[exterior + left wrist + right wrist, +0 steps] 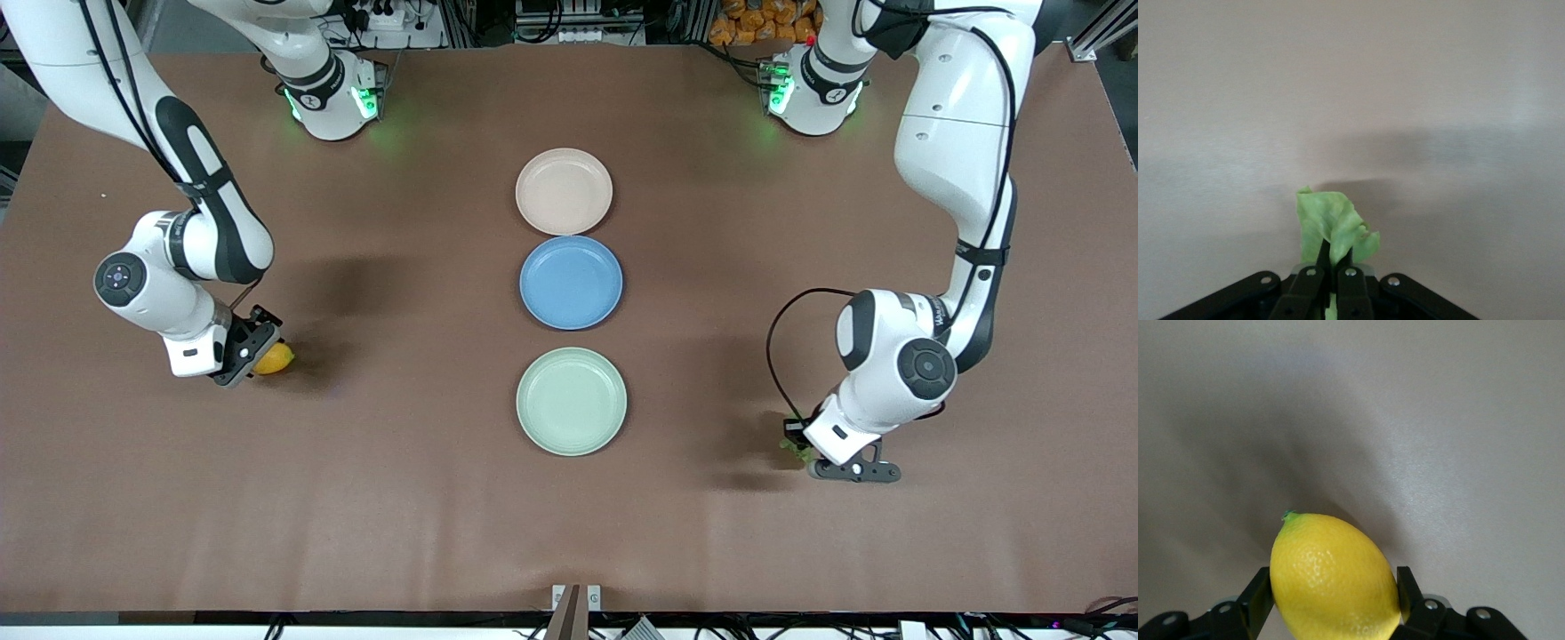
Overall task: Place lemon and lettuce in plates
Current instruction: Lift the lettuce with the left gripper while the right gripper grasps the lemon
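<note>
The lemon (1335,577) is clamped by the right claw (1335,600), and the lettuce (1333,227) is pinched in the left claw (1331,270), both low over the worktop (400,498).

The brown worktop (409,498) lay bare between each arm and the middle column of three round plates. The pale beige-pink plate (564,191), the blue plate (571,282) and the pale mint green plate (571,401) stood in one line, the first two almost touching, the green one a little apart and nearest the front camera. All three plates were bare. The right gripper (252,348), its fingers closed around the small yellow lemon (276,358), and the left gripper (822,455), pinching the crinkled green lettuce leaf (1331,227), each had an unobstructed path toward that column.
</note>
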Available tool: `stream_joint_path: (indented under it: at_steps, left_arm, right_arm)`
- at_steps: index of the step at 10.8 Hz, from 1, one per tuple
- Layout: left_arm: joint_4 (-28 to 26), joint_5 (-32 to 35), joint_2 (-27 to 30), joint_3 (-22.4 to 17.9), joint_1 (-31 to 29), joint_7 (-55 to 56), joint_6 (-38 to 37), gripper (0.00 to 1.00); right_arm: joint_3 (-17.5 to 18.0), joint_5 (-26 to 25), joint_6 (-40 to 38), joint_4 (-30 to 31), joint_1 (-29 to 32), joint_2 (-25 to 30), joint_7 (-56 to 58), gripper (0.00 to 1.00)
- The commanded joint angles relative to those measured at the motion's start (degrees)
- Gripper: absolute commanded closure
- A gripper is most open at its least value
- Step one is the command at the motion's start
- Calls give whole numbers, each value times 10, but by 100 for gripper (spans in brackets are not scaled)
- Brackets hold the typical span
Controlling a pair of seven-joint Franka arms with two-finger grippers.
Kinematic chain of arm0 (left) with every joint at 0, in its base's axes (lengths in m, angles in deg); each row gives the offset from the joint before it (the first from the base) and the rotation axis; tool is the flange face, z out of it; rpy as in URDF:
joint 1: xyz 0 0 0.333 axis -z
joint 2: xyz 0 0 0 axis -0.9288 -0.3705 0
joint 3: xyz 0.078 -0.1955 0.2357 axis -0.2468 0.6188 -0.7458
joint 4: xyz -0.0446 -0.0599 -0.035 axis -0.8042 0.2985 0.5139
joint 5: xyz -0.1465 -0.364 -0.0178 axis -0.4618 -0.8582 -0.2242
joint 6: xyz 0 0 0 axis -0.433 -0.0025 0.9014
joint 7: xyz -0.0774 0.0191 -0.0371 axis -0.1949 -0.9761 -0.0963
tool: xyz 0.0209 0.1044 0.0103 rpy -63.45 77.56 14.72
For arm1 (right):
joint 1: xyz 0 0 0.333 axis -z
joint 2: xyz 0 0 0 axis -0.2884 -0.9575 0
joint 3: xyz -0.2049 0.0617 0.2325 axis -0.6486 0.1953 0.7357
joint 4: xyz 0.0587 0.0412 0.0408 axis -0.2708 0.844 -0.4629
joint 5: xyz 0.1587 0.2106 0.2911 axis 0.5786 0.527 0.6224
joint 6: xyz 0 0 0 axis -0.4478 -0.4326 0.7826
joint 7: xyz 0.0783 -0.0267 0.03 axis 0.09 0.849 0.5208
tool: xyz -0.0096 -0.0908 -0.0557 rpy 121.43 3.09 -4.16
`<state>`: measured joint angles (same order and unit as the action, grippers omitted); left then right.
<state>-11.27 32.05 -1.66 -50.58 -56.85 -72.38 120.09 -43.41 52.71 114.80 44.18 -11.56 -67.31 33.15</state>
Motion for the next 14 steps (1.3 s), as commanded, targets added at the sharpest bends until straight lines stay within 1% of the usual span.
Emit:
stream_joint_path:
  at_steps: [1,4,5,7,10,14]
  left_arm:
    - [9,-17,11,-5,35,40,-27,100]
    - [10,-18,23,-5,63,95,-32,100]
    - [9,-18,33,-5,78,118,-32,100]
    - [9,-19,41,-5,98,147,-34,100]
    - [10,-17,43,15,118,213,-33,100]
    - [25,-17,43,16,178,341,-33,100]
  right_arm:
    - [3,2,10,-4,10,-15,14,91]
    - [4,7,-6,1,9,-7,-13,96]
    - [5,8,-1,17,13,4,-18,96]
    - [5,8,-15,25,5,25,-61,96]
    - [6,8,-74,25,-24,60,-155,96]
    - [6,8,-141,27,-66,103,-263,96]
